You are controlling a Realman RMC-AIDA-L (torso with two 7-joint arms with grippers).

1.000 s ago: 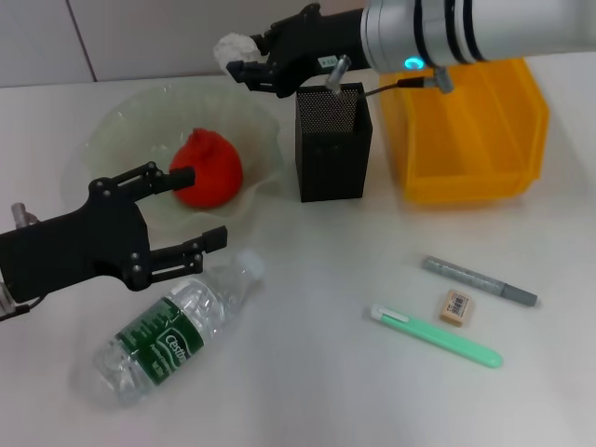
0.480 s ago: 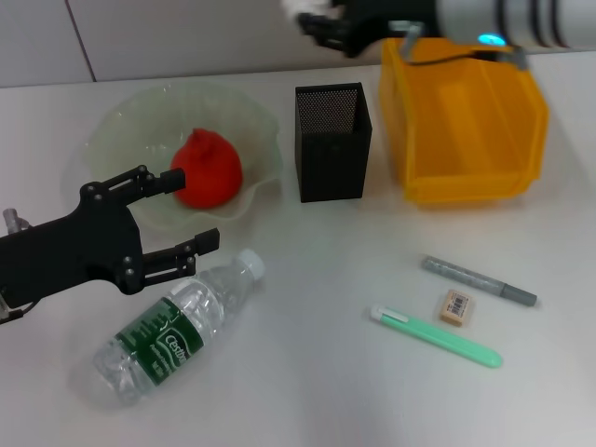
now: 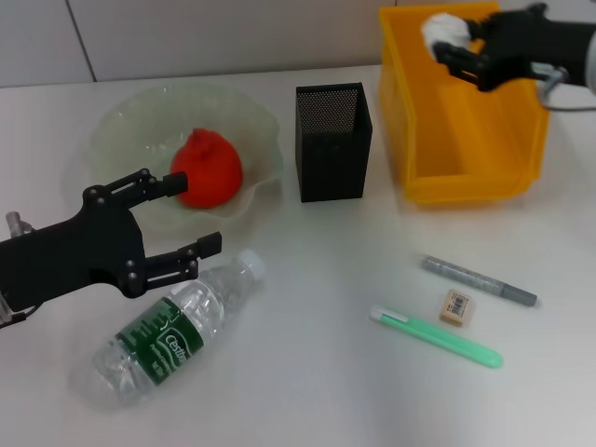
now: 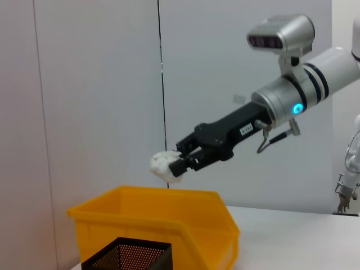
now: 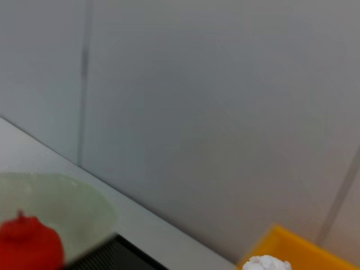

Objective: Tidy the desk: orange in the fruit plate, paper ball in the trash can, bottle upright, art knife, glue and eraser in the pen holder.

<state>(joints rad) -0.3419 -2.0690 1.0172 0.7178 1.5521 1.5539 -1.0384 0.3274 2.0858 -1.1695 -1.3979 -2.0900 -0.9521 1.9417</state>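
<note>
Right claw point(image 3: 456, 51) w/ paper ball point(image 3: 445, 33) now over trash can point(image 3: 466, 177).

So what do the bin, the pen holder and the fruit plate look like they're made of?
The bin looks like moulded plastic: solid bright yellow with smooth, slightly glossy walls. The pen holder appears to be black metal mesh, with fine perforations visible. The fruit plate is translucent pale green with a ruffled rim, either plastic or glass.

Both grippers are matte black — the left gripper point(image 3: 182, 211) has long slender fingers on pinned linkage bars with small silver screw heads. The right gripper point(image 4: 179, 164) carries a small white label; behind it, a silver-white arm with black bands, a glowing blue-green ring light and a thin grey cable loop.
</note>
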